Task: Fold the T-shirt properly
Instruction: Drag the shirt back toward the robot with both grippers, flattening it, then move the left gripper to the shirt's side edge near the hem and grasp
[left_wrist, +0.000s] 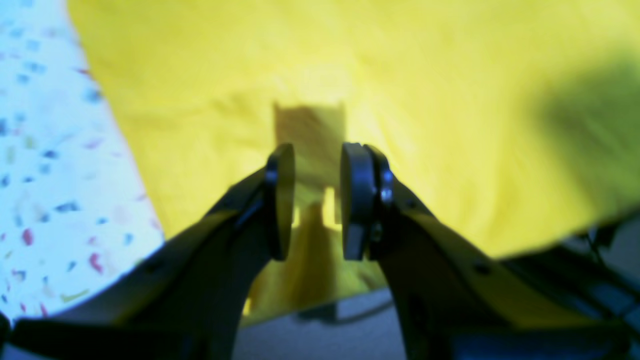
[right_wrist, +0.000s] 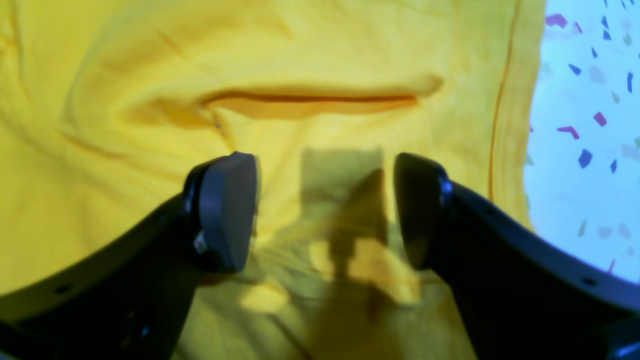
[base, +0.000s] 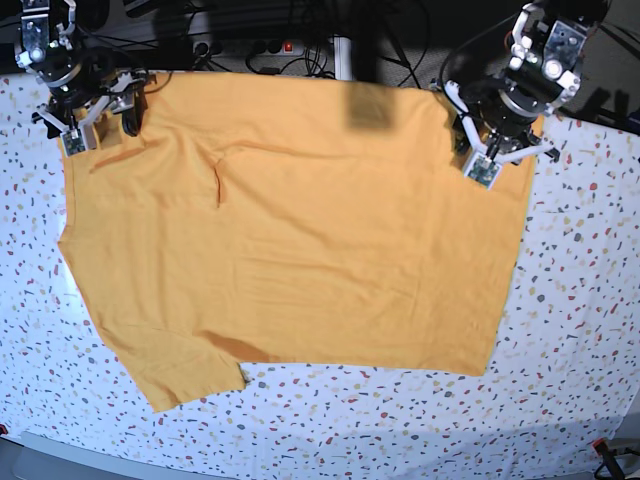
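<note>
Looking down from the left wrist: left gripper poised over the T-shirt, jaws parted by a narrow gap with nothing between the pads, only their shadow on the yellow cloth below. Speckled tablecloth showing at the left, dark cables at the lower right.

From the right wrist: right gripper above the T-shirt, jaws spread wide and empty. A long horizontal crease just beyond the pads, a stitched hem running along the shirt's right edge, and the speckled tablecloth past it. Cannot tell whether the pad tips touch the fabric.

From the base view: T-shirt spread flat across the desk, covering most of the middle, one sleeve sticking out at the near left corner. Tablecloth bare to the right and along the near edge. Left gripper at the shirt's far right corner, right gripper at the far left corner, well apart. Cables bunched beyond the far edge.
</note>
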